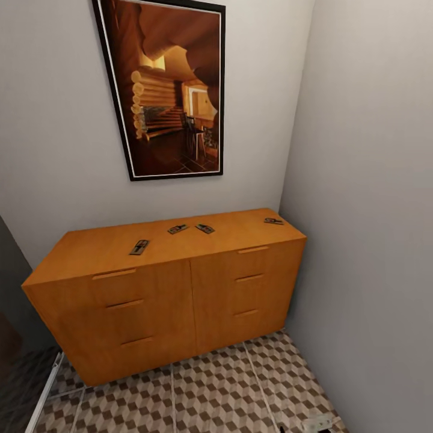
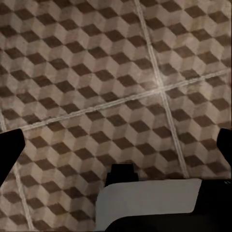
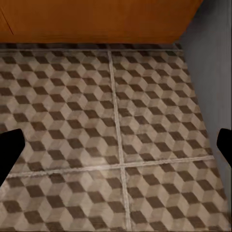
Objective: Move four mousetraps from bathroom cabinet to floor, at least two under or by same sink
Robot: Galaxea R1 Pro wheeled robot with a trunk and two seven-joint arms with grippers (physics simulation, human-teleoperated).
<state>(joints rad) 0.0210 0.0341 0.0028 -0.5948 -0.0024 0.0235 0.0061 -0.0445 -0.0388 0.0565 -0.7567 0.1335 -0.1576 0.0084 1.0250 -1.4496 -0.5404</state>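
Note:
The orange-brown cabinet (image 1: 180, 300) stands against the back wall in the room's corner, its drawers shut. Several small dark mousetraps lie flat on its top: one at the left (image 1: 139, 246), two near the middle (image 1: 177, 228) (image 1: 204, 228) and one at the far right (image 1: 273, 221). The cube-patterned bathroom floor (image 1: 210, 391) spreads in front of it. My left gripper (image 2: 116, 145) hangs open over bare tiles. My right gripper (image 3: 116, 145) is open above the floor, facing the cabinet's base (image 3: 96, 19). The sink is out of view.
A grey side wall (image 1: 373, 210) closes the right, touching the cabinet's end. A framed picture (image 1: 168, 90) hangs above the cabinet. A dark panel with a pale rail (image 1: 42, 391) stands at the left. A white and black robot part (image 2: 145, 198) shows below my left wrist.

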